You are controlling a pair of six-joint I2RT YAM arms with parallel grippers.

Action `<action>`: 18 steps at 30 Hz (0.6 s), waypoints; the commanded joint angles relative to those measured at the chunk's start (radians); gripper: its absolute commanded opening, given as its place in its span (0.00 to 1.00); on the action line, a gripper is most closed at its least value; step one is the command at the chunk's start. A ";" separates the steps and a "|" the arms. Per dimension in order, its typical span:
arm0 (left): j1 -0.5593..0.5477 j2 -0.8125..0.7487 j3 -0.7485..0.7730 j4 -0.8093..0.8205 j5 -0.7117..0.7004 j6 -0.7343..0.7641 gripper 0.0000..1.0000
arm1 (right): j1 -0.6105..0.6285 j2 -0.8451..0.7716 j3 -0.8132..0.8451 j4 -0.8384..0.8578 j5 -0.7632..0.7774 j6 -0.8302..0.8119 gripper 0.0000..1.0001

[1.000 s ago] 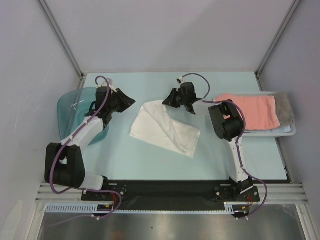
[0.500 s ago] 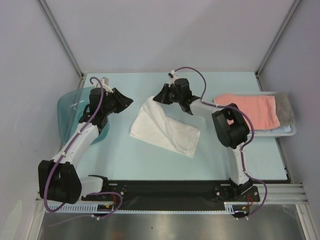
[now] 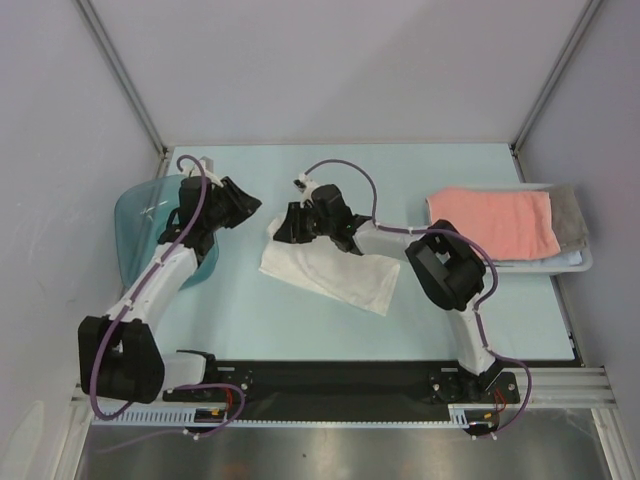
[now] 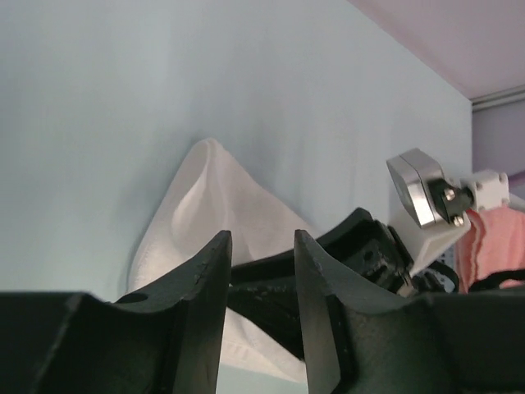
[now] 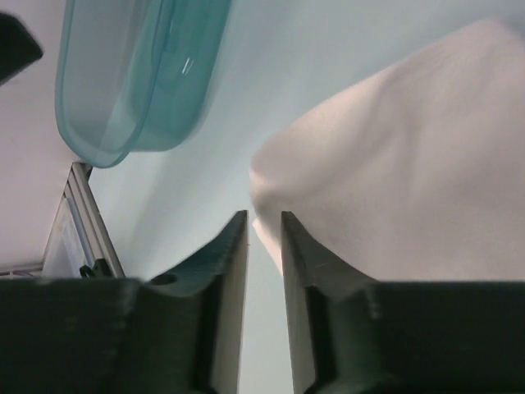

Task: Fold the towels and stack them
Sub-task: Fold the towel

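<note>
The left gripper (image 4: pixel 261 242) hangs over the right rim of the translucent blue plastic tub (image 3: pixel 135 225), its two black jaws standing well apart and empty, touching nothing. The right gripper (image 5: pixel 263 217) reaches in low from the right side of the pale blue table (image 3: pixel 300 320). Its jaws are parted by only a narrow slit through which the table surface shows. Their tips sit at the corner of the white terry hand towel (image 3: pixel 335 265) that lies nearest the tub, and no cloth is seen clamped between them.

The white towel lies loosely folded and skewed on the table, just right of the tub, and runs away from it toward the near edge.

Three towels can be counted. Besides the white one, a salmon-pink terry towel (image 3: pixel 495 222) lies folded at the table's far side from the tub. A grey towel (image 3: pixel 572 215) shows past the pink one's far edge. A pale strip beneath those two is too small to tell apart.

There are two arms, two grippers and one tub.
</note>
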 commanded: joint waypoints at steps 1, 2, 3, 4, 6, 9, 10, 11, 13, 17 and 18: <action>0.009 0.047 -0.005 -0.004 -0.063 0.017 0.42 | 0.023 -0.036 -0.066 0.024 0.008 -0.024 0.35; 0.009 0.079 -0.006 -0.005 -0.066 0.018 0.43 | 0.023 -0.063 -0.092 0.031 0.019 -0.022 0.40; 0.009 0.093 -0.006 -0.007 -0.069 0.020 0.44 | 0.023 -0.118 -0.122 0.035 0.030 -0.025 0.46; 0.006 0.109 -0.006 -0.013 -0.074 0.025 0.44 | 0.020 -0.155 -0.164 0.020 0.073 -0.031 0.47; 0.001 0.142 -0.006 -0.027 -0.088 0.023 0.44 | 0.019 -0.218 -0.201 -0.053 0.120 -0.046 0.48; -0.028 0.163 0.018 -0.085 -0.134 0.051 0.44 | 0.014 -0.371 -0.271 -0.193 0.251 -0.050 0.48; -0.041 0.167 0.028 -0.131 -0.172 0.069 0.44 | 0.017 -0.443 -0.296 -0.225 0.313 -0.050 0.48; -0.046 0.172 0.032 -0.148 -0.175 0.074 0.44 | 0.017 -0.485 -0.341 -0.242 0.338 -0.050 0.48; -0.067 0.184 0.029 -0.166 -0.227 0.086 0.45 | 0.019 -0.549 -0.392 -0.349 0.392 -0.037 0.47; -0.100 0.250 0.057 -0.223 -0.275 0.092 0.45 | 0.031 -0.715 -0.512 -0.445 0.479 0.001 0.45; -0.107 0.265 0.066 -0.228 -0.283 0.095 0.46 | 0.033 -0.741 -0.559 -0.463 0.499 0.007 0.45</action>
